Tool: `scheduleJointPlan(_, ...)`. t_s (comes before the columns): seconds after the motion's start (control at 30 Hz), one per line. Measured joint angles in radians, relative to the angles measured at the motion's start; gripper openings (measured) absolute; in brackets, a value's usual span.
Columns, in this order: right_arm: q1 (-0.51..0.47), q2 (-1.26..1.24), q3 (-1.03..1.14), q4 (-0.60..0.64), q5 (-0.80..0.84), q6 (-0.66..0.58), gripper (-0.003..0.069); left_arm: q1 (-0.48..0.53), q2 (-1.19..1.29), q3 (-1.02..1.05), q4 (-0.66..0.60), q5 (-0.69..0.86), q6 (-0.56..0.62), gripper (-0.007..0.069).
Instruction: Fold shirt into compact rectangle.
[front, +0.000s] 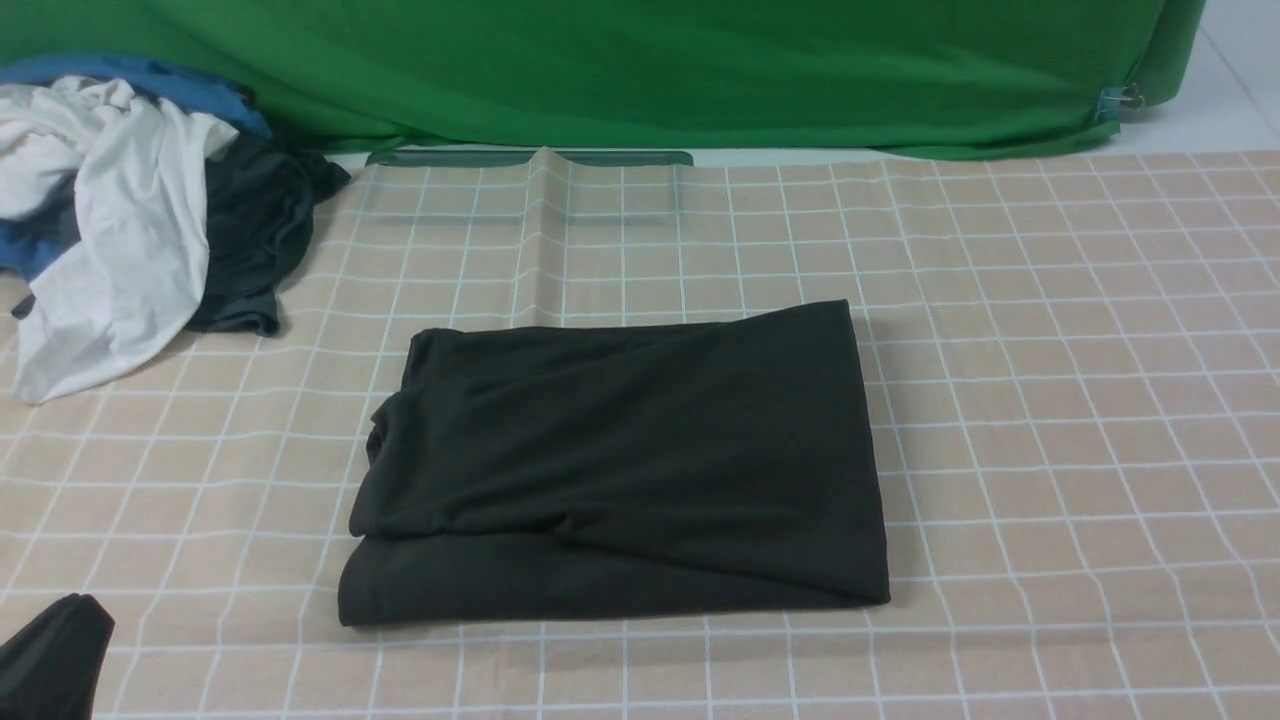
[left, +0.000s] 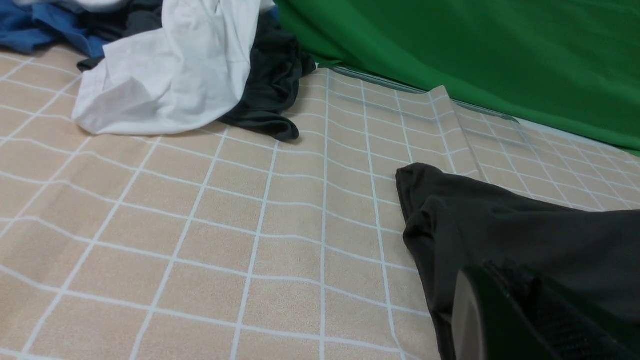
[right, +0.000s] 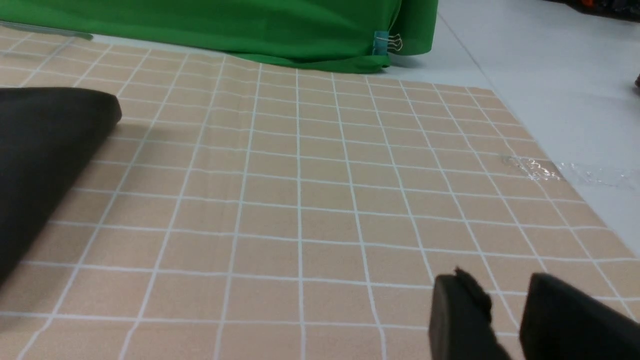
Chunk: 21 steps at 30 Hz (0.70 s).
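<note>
Black shirt (front: 620, 460) is seen folded between the closed, empty left gripper (front: 50, 655) and the part-open, empty right gripper (right: 505, 320).

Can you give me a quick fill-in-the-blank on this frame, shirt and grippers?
1. The black shirt lies folded into a rough ____ on the checked cloth.
2. The backdrop behind the table is ____.
3. In the clothes pile, the white garment lies partly over a ____ grey one.
4. The right gripper holds ____.

Missing words: rectangle; green; dark; nothing
</note>
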Motion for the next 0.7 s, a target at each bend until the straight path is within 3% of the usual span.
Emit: scheduleJointPlan(0.7, 0.0, 0.0, 0.0, 0.001, 0.0, 0.0, 0.0235, 0.0, 0.0, 0.0, 0.011, 0.0, -0.001, 0.0013)
